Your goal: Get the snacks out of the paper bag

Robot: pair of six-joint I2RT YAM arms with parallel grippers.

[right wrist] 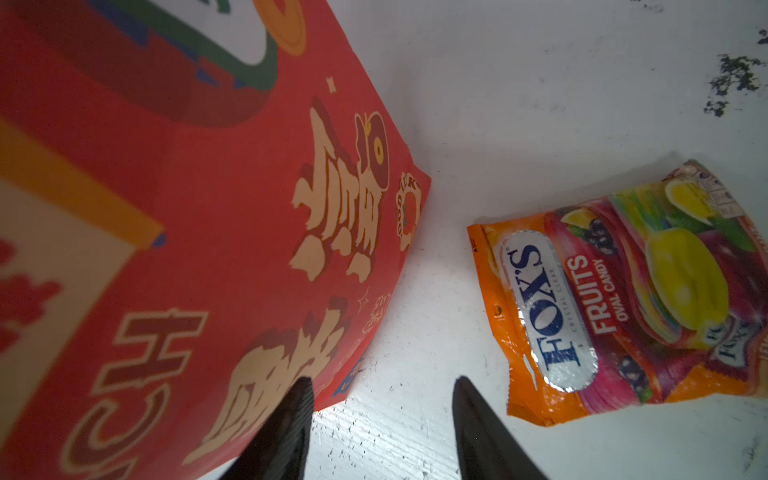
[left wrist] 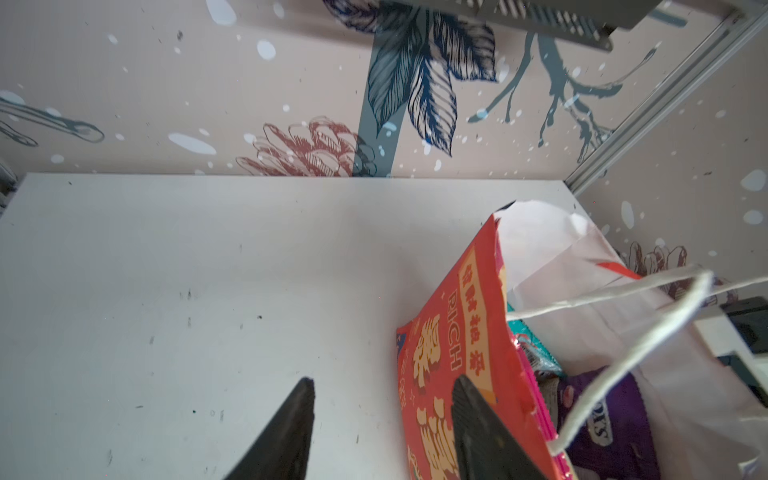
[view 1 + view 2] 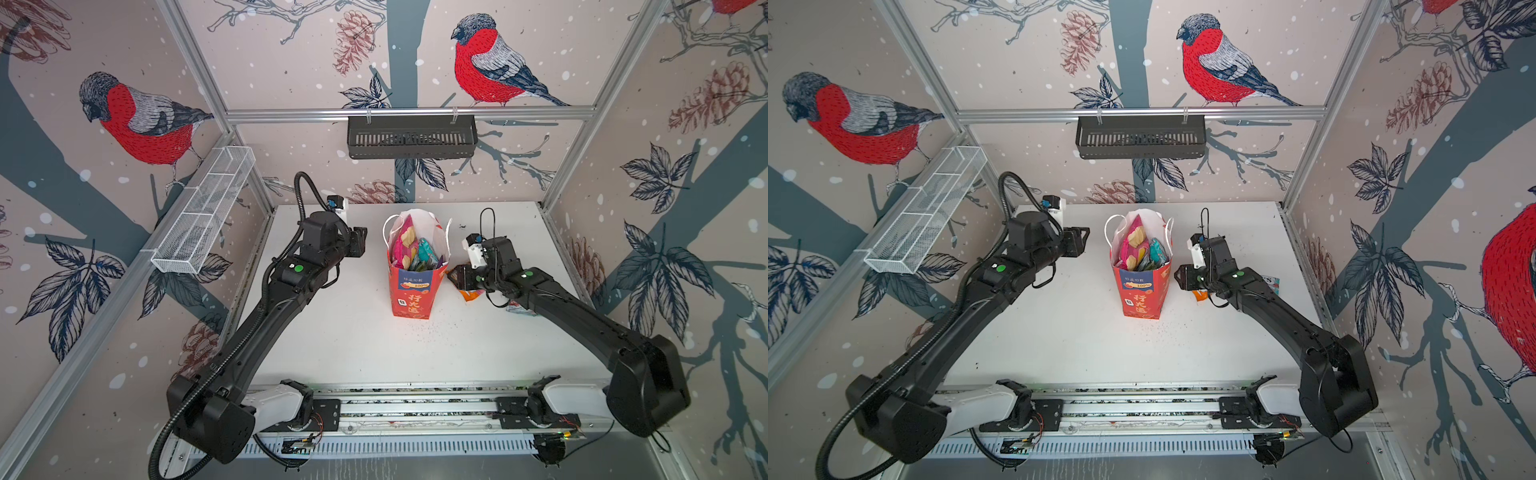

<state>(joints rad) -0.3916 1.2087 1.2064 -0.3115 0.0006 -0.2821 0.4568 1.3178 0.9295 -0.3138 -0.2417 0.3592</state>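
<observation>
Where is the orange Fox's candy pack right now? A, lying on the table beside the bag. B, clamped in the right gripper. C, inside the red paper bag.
A: in the right wrist view the orange Fox's pack lies flat on the white table, beside the red paper bag and apart from it, while the right gripper is open and empty.

Bullfinch-and-pinecone wallpaper (image 3: 490, 62), white tabletop (image 3: 353, 353), black wall basket (image 3: 411, 137), white wire shelf (image 3: 203, 212).
</observation>
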